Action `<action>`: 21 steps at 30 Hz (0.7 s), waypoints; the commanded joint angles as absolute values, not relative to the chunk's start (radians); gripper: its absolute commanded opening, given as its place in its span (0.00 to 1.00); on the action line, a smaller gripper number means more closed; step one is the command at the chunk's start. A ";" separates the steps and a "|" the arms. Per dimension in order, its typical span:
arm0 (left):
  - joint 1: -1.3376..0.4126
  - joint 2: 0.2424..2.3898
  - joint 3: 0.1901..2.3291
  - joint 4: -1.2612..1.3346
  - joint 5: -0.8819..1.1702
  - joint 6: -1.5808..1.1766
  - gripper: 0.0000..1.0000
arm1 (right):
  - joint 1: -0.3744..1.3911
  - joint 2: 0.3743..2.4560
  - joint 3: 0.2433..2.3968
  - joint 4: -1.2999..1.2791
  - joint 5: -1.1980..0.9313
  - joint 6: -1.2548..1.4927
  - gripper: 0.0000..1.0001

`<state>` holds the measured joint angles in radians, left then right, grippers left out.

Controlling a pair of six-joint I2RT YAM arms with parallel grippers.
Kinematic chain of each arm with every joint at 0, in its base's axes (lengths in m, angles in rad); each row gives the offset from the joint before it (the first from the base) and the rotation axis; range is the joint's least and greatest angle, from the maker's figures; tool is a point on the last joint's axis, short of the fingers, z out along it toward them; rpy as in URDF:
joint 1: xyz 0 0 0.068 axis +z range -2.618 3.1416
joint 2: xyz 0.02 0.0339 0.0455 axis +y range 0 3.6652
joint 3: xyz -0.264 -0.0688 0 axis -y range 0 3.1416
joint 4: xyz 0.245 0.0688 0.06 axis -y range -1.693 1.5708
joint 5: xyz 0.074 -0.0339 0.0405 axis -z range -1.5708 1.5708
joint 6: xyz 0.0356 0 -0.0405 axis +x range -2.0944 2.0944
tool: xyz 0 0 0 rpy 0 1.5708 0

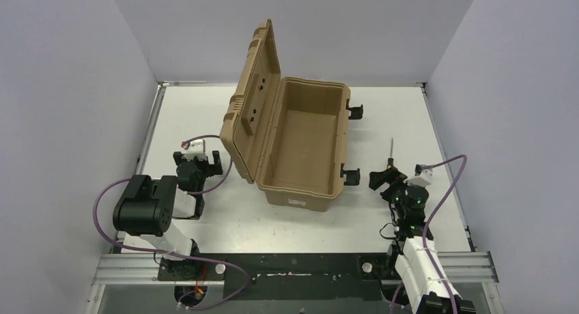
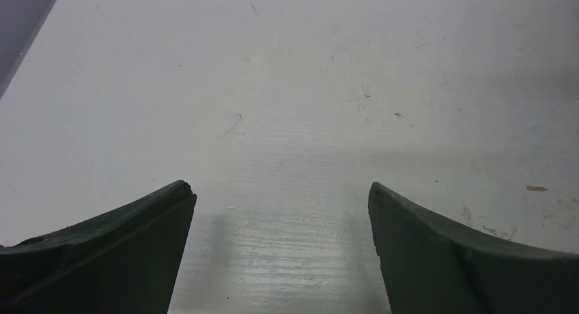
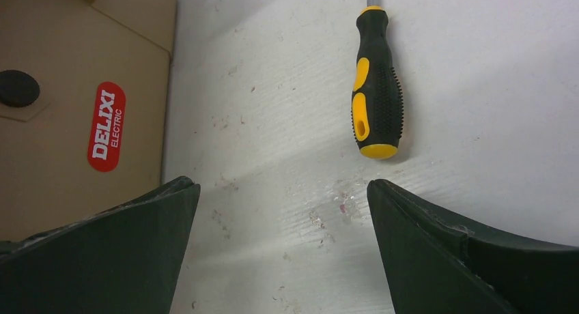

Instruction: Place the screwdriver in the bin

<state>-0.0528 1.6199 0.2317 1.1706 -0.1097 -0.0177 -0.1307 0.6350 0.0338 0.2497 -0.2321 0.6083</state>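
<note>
The screwdriver (image 1: 390, 155), with a yellow and black handle and a thin silver shaft, lies on the white table right of the bin, shaft pointing away from me. In the right wrist view its handle (image 3: 374, 82) lies just beyond my right gripper (image 3: 278, 186), which is open and empty, low over the table; it also shows in the top view (image 1: 387, 177). The bin (image 1: 300, 191) is a tan hard case standing open, its ribbed lid (image 1: 252, 116) raised on the left; its wall (image 3: 82, 89) carries a red label. My left gripper (image 1: 198, 160) is open and empty left of the bin, and in its own view (image 2: 280, 186) it is over bare table.
Black latches (image 1: 354, 110) stick out from the bin's right side toward the screwdriver. Grey walls enclose the table on three sides. A metal rail (image 1: 293, 266) runs along the near edge by the arm bases.
</note>
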 commanded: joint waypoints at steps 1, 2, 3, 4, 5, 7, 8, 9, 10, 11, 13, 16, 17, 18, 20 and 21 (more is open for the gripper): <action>-0.056 1.611 0.250 1.219 -0.120 -0.021 0.97 | -0.133 0.660 0.157 0.258 -0.180 0.553 1.00; -0.057 1.611 0.250 1.219 -0.120 -0.020 0.97 | -0.133 0.674 0.199 0.225 -0.167 0.524 1.00; -0.056 1.611 0.250 1.219 -0.120 -0.020 0.97 | -0.133 0.690 0.247 0.180 -0.144 0.508 1.00; -0.057 1.611 0.250 1.220 -0.120 -0.021 0.97 | -0.133 0.715 0.305 0.128 -0.111 0.501 1.00; -0.057 1.612 0.250 1.220 -0.120 -0.020 0.97 | -0.135 0.747 0.363 0.069 -0.072 0.492 1.00; -0.057 1.611 0.250 1.219 -0.120 -0.022 0.97 | -0.143 0.834 0.497 -0.043 -0.027 0.450 1.00; -0.057 1.611 0.250 1.220 -0.120 -0.021 0.97 | -0.149 0.902 0.560 -0.093 -0.020 0.419 1.00; -0.057 1.611 0.250 1.218 -0.120 -0.021 0.97 | -0.152 0.958 0.626 -0.138 -0.010 0.393 1.00; -0.057 1.611 0.250 1.219 -0.120 -0.021 0.97 | -0.157 1.022 0.686 -0.186 -0.004 0.370 1.00; -0.057 1.611 0.250 1.219 -0.120 -0.021 0.97 | -0.162 1.083 0.774 -0.237 0.022 0.352 1.00; -0.057 1.612 0.250 1.219 -0.120 -0.021 0.97 | -0.176 1.217 0.890 -0.352 0.012 0.319 1.00; -0.057 1.612 0.250 1.219 -0.120 -0.020 0.97 | -0.182 1.401 1.032 -0.460 -0.056 0.268 1.00; -0.057 1.611 0.250 1.219 -0.120 -0.022 0.97 | -0.184 1.460 1.070 -0.487 -0.077 0.253 1.00; -0.056 1.611 0.250 1.219 -0.120 -0.021 0.97 | -0.184 1.512 1.097 -0.512 -0.097 0.241 1.00; -0.055 1.611 0.250 1.219 -0.120 -0.021 0.97 | -0.184 1.602 1.143 -0.550 -0.127 0.228 0.99; -0.056 1.611 0.250 1.219 -0.120 -0.023 0.97 | -0.183 1.635 1.157 -0.564 -0.133 0.226 0.97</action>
